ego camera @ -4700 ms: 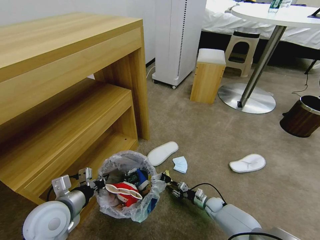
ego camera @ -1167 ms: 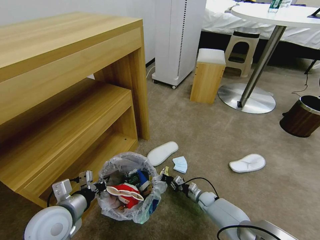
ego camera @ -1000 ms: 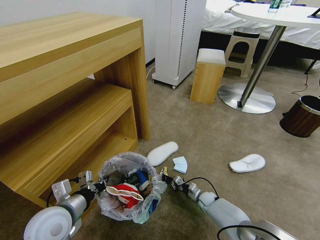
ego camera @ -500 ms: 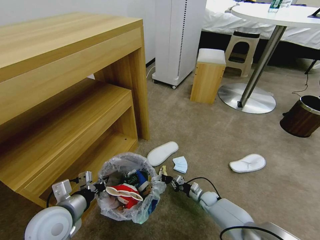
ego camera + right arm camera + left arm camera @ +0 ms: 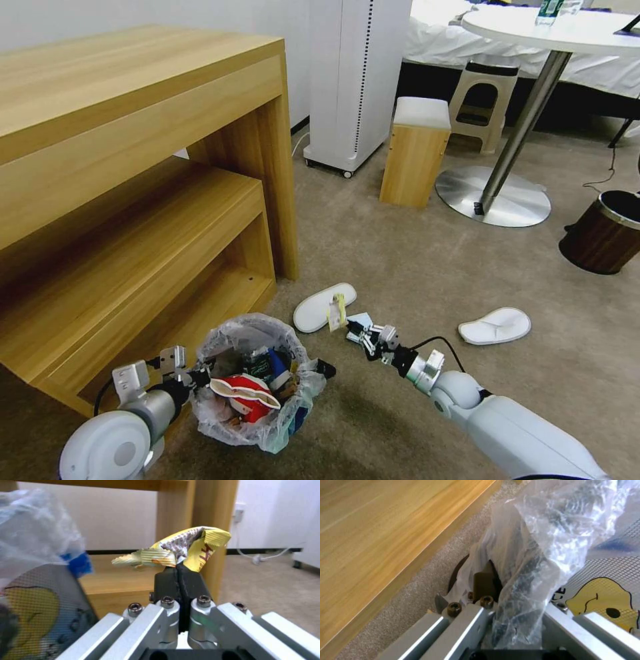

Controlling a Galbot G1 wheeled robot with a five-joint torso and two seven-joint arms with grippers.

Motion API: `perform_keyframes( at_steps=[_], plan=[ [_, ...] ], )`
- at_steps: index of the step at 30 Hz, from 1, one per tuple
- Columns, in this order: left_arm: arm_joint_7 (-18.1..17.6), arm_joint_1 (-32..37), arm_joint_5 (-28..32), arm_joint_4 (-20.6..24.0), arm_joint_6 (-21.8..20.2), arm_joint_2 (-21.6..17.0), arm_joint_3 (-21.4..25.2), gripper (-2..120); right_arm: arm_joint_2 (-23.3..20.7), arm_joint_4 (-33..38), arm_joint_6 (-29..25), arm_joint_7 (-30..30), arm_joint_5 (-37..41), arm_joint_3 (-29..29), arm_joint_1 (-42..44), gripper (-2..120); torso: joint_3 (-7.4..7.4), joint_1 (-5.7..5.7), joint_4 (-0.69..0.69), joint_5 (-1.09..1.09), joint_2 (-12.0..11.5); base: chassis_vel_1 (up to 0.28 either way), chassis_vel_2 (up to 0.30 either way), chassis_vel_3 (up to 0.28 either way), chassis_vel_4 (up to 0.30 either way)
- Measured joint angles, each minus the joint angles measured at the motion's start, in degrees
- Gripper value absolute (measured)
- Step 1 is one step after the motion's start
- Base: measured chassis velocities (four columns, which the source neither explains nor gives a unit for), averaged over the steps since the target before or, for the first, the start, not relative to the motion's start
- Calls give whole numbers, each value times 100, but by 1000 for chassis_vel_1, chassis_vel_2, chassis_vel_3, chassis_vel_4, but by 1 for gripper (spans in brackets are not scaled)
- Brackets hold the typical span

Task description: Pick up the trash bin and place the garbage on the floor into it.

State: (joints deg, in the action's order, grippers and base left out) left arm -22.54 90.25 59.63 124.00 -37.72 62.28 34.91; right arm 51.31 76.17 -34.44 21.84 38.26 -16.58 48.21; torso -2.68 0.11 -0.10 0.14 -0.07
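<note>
Your right tool (image 5: 180,576) pinches a crinkled yellow foil wrapper (image 5: 186,547) tight, raised above the carpet (image 5: 427,267) beside the bin (image 5: 257,383). Your left tool (image 5: 506,600) clamps the bin's rim through its crumpled clear liner (image 5: 536,545). Two flat white slippers (image 5: 495,325) lie on the carpet.

Beige carpeted floor (image 5: 413,267). Lying on it: one white slipper (image 5: 324,307) and a blue face mask (image 5: 360,320) just beyond the right end effector (image 5: 351,328); a second slipper (image 5: 495,325) well apart, to its right.
</note>
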Motion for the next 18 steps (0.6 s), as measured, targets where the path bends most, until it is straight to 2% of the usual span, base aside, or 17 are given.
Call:
perform_keyframes(
  at_steps=[10, 18],
  plan=[
    [18, 1, -55, -34, -8, 25, -34, 0, -110, 154, 1, 65, 250, 594, 226, 0, 0, 0, 0, -1, 0, 0, 0, 0, 0],
    [57, -67, -102, -100, -19, 31, -94, 0, -307, 1134, -27, 445, 711, 926, 615, 0, 0, 0, 0, 0, 0, 0, 0, 0, 0]
  ],
)
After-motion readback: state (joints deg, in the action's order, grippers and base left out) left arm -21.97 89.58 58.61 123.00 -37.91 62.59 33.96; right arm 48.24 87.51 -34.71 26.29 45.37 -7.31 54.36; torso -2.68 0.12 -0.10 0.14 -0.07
